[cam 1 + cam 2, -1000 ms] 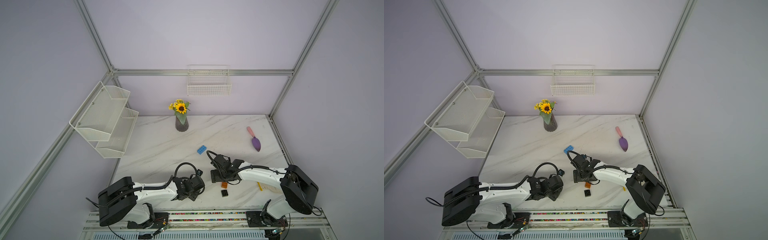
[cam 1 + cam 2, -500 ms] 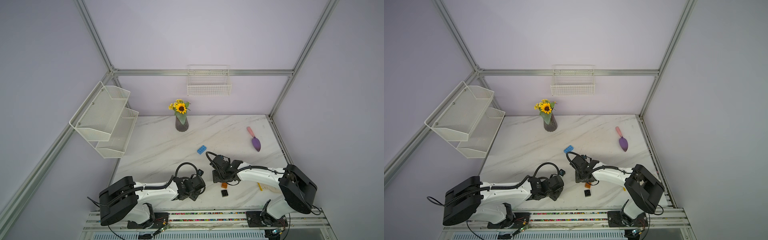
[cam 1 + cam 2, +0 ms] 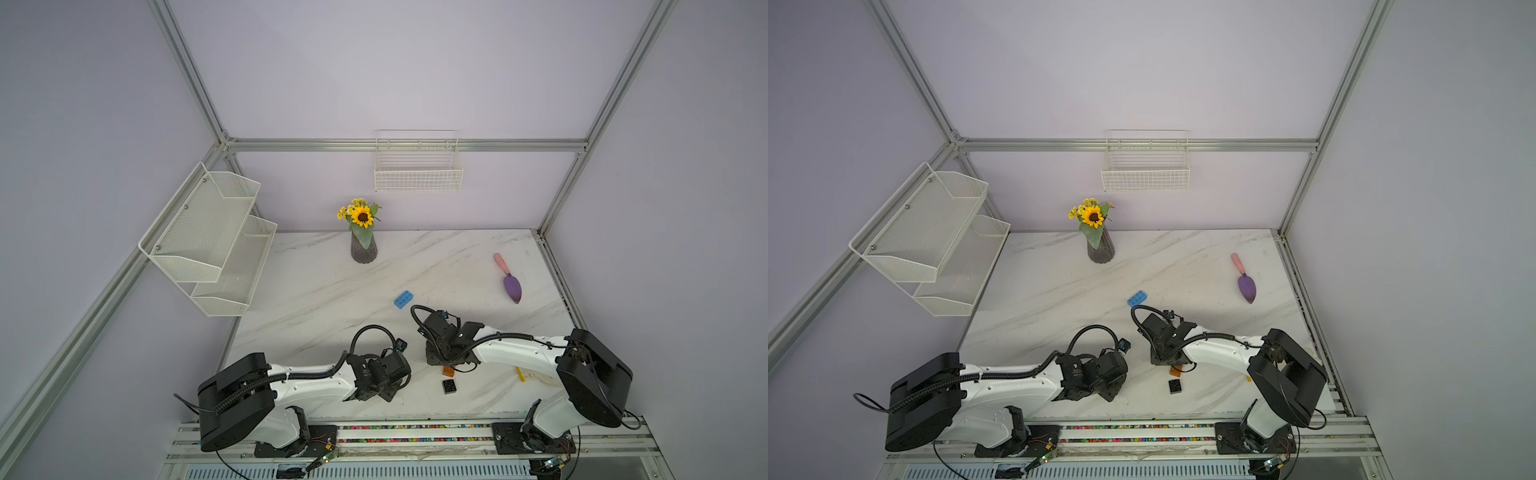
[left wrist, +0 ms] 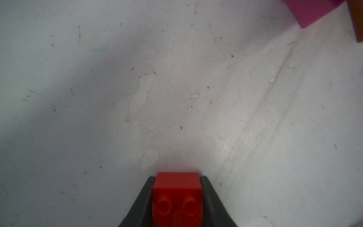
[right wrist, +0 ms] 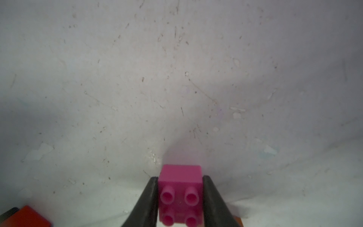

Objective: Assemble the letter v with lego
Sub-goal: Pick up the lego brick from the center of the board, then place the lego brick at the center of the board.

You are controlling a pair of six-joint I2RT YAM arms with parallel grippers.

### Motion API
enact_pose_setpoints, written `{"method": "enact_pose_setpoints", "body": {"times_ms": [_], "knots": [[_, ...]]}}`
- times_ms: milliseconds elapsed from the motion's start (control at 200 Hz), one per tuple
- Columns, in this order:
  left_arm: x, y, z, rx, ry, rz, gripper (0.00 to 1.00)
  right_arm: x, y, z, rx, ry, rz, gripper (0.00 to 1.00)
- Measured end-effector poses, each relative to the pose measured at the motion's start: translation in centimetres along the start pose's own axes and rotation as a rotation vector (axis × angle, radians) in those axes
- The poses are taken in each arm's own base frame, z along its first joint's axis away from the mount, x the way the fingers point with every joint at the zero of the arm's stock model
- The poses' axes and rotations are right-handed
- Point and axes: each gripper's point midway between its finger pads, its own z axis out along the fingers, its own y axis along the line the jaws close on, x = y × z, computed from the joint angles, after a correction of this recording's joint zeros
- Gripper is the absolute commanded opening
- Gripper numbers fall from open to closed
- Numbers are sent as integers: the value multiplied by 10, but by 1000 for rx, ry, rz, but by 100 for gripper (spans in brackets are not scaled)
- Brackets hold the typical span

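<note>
On the table (image 3: 316, 291): vase (image 3: 364, 249) at the back edge, trowel (image 3: 510, 282) near the right edge, long brick (image 3: 403, 299) central, two square bricks (image 3: 449, 386) toward the front edge.

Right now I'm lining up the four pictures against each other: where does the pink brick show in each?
Right wrist: pink brick low centre of frame, clamped in the right gripper.
Left wrist: in the frame's upper right corner.
Both top views: not visible, hidden under that gripper.
Shared landmark: the orange brick, beside the gripper in both top views, beside the pink brick in the left wrist view.
</note>
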Motion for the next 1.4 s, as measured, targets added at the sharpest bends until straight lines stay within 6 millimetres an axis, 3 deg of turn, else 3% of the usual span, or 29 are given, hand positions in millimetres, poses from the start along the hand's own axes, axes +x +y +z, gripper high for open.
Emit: {"method": "enact_pose_setpoints", "body": {"times_ms": [330,660,760,900,1050,1110,1115,1130,1205,1400], "knots": [[-12,7,-9,-31,-61,-13,26,-25,18,11,14,-58,61,34],[-39,13,-27,-66,-158,-38,26,-70,55,30,-11,-138,147,37],[-44,14,-30,-74,-173,-42,26,-79,60,33,-29,-156,172,46],[-45,17,-30,-83,-178,-47,26,-82,56,36,-34,-175,196,88],[-47,20,-30,-90,-183,-56,26,-84,52,31,-44,-194,206,88],[-48,20,-30,-90,-186,-58,26,-84,49,24,-55,-205,211,88],[-48,20,-30,-90,-186,-59,26,-84,49,23,-57,-206,211,94],[-48,20,-30,-89,-188,-59,26,-84,49,21,-61,-212,213,97],[-51,19,-30,-88,-197,-63,27,-90,47,4,-81,-247,205,97],[-60,23,-20,-114,-187,-58,24,-117,48,-68,-186,-394,158,97]]}}
